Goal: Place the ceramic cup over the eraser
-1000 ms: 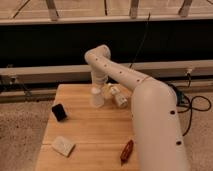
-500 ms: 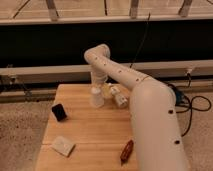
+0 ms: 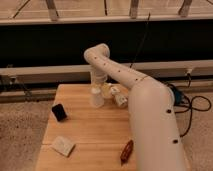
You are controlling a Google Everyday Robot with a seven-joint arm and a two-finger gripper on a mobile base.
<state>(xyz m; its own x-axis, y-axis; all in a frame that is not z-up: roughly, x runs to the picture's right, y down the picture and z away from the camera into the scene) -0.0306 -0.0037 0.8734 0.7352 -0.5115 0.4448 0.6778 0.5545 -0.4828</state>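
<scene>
White cup (image 3: 96, 97) under claw (image 3: 97, 87), black eraser (image 3: 59, 111) left

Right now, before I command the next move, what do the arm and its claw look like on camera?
The arm is smooth cream-white, built of thick tubular links with a rounded elbow joint. Small dark dots run along the links. No cables show on it. The claw, pale like the arm, is at the ceramic cup near the wooden table's far edge.
</scene>
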